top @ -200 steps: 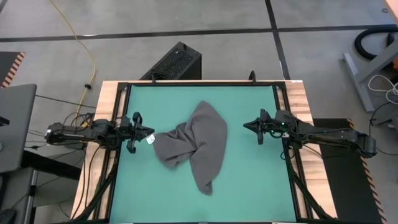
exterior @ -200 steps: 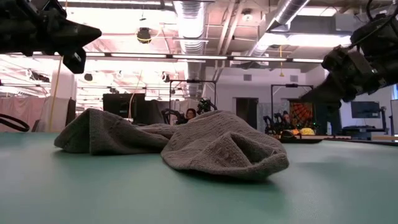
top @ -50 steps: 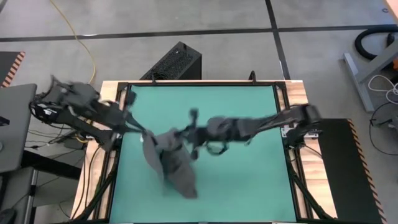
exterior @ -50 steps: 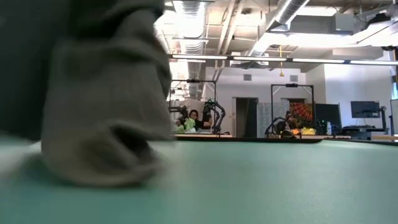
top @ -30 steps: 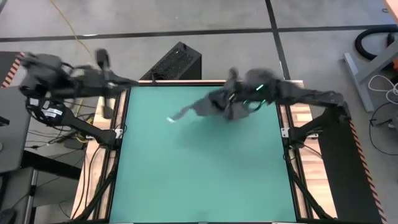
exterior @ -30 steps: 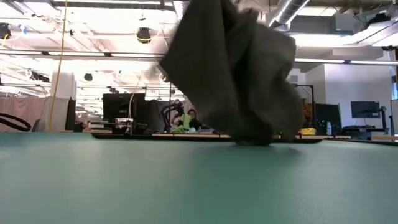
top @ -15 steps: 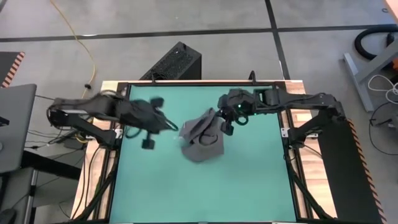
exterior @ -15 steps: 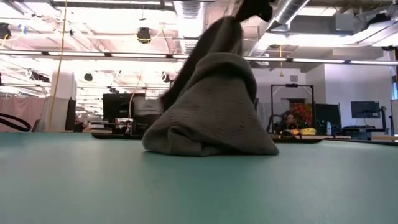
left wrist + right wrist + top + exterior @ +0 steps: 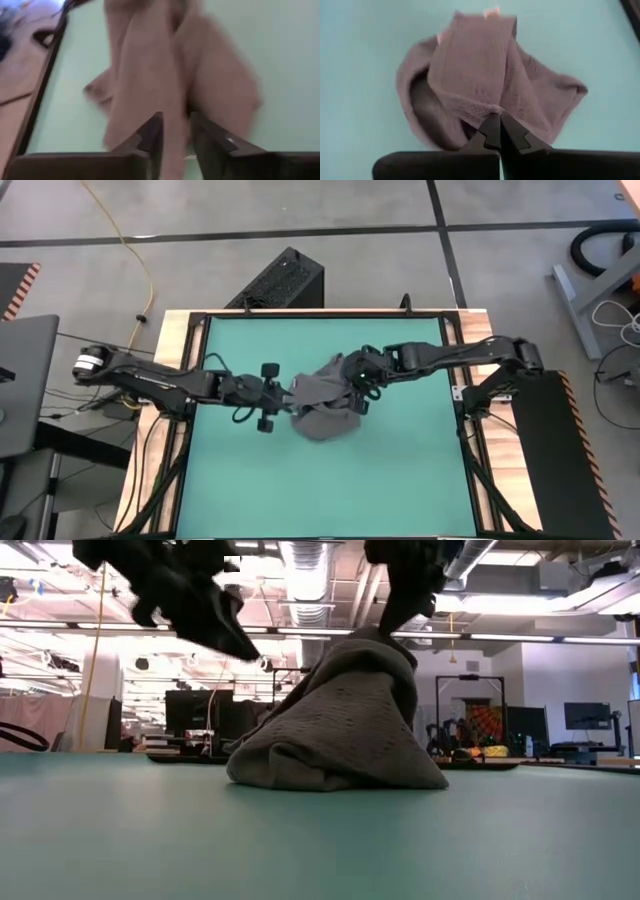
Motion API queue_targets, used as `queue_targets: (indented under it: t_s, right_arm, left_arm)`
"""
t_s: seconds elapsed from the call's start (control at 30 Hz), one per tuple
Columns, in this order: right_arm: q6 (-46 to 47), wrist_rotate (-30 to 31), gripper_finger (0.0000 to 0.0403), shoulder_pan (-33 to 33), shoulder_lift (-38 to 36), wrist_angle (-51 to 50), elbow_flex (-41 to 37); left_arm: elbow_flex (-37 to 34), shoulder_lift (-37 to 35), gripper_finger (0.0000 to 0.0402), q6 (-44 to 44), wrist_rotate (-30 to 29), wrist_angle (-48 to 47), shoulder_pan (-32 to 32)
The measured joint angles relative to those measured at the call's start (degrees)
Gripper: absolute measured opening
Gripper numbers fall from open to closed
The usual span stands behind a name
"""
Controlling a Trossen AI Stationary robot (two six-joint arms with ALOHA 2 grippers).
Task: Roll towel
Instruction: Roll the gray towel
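While the right gripper [image 9: 499, 131] stays clamped on the towel [image 9: 322, 402], the left gripper [image 9: 281, 402], fingers slightly apart, has closed in.

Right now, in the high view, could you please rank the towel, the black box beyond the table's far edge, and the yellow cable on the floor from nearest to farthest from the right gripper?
1. towel: pinched in the right gripper, mid-mat.
2. black box: on the floor past the table's far edge, toward the left arm's side.
3. yellow cable: on the floor farther out, beyond the table's far left corner.
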Motion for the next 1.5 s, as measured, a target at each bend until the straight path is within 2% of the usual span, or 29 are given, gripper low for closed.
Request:
queue_targets:
  t_s: [0.13, 0.27, 0.4, 0.63, 0.8, 0.87, 1.0, 1.07, 1.13, 1.27, 1.5]
  right_arm:
    - [-0.47, -0.04, 0.0013, -0.56, -0.03, 1.49, 0.04]
    - [-0.65, -0.02, 0.0013, -0.89, -0.04, 2.07, 0.02]
    - [-0.79, -0.02, 0.0014, -0.89, -0.02, 3.11, 0.02]
    - [-1.36, -0.04, 0.0014, -0.99, -0.03, 3.52, 0.02]
    - [-1.54, -0.04, 0.0014, -1.27, -0.04, 3.62, 0.02]
    - [-1.57, -0.04, 0.0014, -1.38, -0.04, 3.64, 0.02]
    - [-1.58, -0.04, 0.0014, -1.64, -0.04, 3.65, 0.02]
    - [-1.68, -0.04, 0.0014, -1.64, -0.04, 3.66, 0.02]
    - [-1.69, -0.04, 0.0014, -1.64, -0.04, 3.69, 0.02]
    - [-1.67, -0.02, 0.0014, -1.54, 0.32, 4.11, 0.04]
    - [-2.74, -0.42, 0.0014, 1.34, 7.05, 11.36, 0.11]
  left_arm:
    - [-1.7, 4.31, 0.0171, -0.06, -0.79, -0.21, 0.34]
    - [-1.64, 8.89, 0.0211, -2.6, -0.79, 1.68, 0.34]
    - [-1.69, 13.66, 0.0223, -3.68, -1.95, 4.18, 0.34]
    - [-1.66, 19.39, 0.0221, -5.69, -9.45, 11.07, 0.34]
    - [-1.47, 20.86, 0.0186, -5.73, -12.22, 11.21, 0.34]
    - [-1.45, 20.85, 0.0151, -5.78, -12.48, 11.32, 0.34]
    - [-1.45, 18.66, 0.0042, -4.97, -13.57, 10.87, 0.11]
    - [-1.45, 16.43, 0.0014, -4.06, -13.64, 10.69, 0.01]
    - [-0.98, 13.36, 0.0007, -2.92, -13.82, 8.81, -0.01]
    - [3.04, 5.7, 0.0001, -1.27, -17.26, -0.71, -0.03]
    - [13.07, -8.35, 0.0, -1.14, -21.98, -17.9, -1.05]
